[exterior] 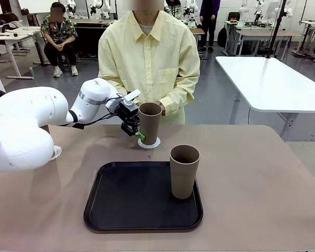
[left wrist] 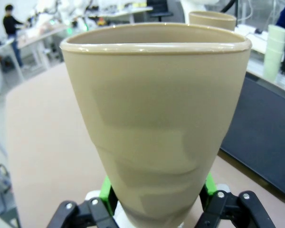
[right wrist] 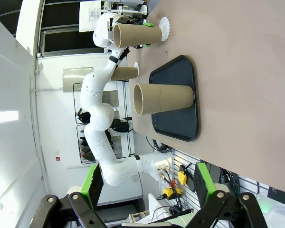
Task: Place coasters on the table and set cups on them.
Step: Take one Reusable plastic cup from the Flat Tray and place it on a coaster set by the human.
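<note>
Beige table [exterior: 262, 173], mid-frame: left gripper [exterior: 139, 134] clamped low on a cup [exterior: 149, 122] on its doily [exterior: 156, 143], right gripper [right wrist: 147, 190] open, empty. Sloppy release could tip it.

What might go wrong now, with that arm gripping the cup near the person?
The left arm's jaws are shut low on the tall cup at the lacy coaster; pulling away, a pad might drag the paper or tip the cup. The person's hand sits right behind that cup and might get bumped. The other cup stands near the rim of the tray, easy to topple.
</note>
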{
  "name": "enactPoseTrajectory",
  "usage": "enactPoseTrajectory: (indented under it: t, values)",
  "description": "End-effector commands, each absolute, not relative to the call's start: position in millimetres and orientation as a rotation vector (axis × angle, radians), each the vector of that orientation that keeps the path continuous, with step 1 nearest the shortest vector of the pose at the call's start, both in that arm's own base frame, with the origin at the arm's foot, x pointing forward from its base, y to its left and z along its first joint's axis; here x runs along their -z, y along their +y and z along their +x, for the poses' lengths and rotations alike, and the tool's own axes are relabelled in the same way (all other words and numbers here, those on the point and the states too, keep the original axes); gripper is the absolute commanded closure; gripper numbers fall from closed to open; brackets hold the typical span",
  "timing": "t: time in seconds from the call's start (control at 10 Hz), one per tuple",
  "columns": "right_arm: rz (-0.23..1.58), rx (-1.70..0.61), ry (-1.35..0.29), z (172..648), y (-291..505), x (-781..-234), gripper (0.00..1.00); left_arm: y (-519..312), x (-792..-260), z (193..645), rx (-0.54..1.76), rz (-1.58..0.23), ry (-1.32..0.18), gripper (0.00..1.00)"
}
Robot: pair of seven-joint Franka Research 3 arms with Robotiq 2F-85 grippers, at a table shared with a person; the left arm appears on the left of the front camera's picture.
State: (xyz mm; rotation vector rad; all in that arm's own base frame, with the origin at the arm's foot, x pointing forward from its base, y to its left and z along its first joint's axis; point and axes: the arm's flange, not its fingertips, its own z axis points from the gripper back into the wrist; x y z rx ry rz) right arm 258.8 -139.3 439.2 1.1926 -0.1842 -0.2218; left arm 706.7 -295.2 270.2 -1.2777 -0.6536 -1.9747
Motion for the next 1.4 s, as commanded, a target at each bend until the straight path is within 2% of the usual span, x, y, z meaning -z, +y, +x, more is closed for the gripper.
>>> enactPoseTrajectory:
  t: [0.0,0.5,1.3]
  values:
    - [1.205,0.22,-0.184,259.2,-139.9,-439.2,0.0,-307.7,-275.0,760.6,2.033,-1.249,-0.635,0.19]
    - [1.205,0.22,-0.184,259.2,-139.9,-439.2,0.0,-306.5,-279.1,783.7,2.057,-1.245,-0.627,0.19]
    - [1.205,0.22,-0.184,259.2,-139.9,-439.2,0.0,-314.1,-273.7,779.1,2.009,-1.175,-0.736,0.19]
